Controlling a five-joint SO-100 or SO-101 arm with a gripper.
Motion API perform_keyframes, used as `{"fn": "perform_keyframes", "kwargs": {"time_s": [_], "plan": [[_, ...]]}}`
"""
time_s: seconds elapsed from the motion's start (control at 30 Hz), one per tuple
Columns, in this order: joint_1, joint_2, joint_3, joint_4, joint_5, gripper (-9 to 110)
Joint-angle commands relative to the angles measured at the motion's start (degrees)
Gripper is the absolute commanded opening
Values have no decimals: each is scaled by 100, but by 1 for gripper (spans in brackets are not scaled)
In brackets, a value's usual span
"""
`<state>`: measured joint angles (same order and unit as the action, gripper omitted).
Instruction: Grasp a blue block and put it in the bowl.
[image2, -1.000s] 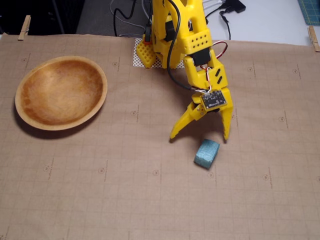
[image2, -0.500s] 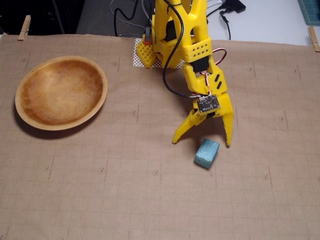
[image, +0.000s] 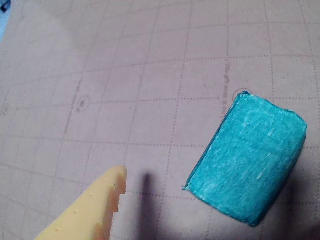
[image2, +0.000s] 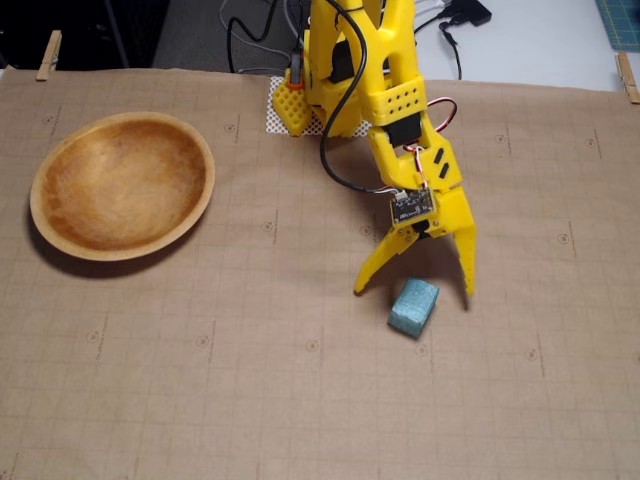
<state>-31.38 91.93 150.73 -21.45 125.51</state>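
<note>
The teal-blue block lies on the brown gridded mat right of centre in the fixed view; the wrist view shows it large at lower right. My yellow gripper hangs open just above and behind it, one fingertip left of the block and the other to its right, nothing held. Only one yellow fingertip shows in the wrist view, left of the block and apart from it. The wooden bowl sits empty at the far left of the fixed view.
The arm's yellow base stands at the back centre with cables behind it. Wooden clothespins clip the mat at the back corners. A teal cutting mat corner shows at top right.
The open gripper has moved forward and slightly right, so its fingers now straddle the block's far end. Block and bowl have not moved.
</note>
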Motion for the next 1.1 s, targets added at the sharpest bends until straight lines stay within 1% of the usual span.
{"fn": "perform_keyframes", "kwargs": {"time_s": [0.0, 0.23, 0.5, 0.77, 0.93, 1.07], "plan": [[176, -35, -369, -62, 88, 59], [378, -870, -984, -70, 97, 59], [571, -949, -1037, -62, 308, 59], [571, -958, -949, -9, 158, 59], [545, -853, -1020, 809, 132, 59], [527, -844, -1046, 1187, 123, 59]]}}
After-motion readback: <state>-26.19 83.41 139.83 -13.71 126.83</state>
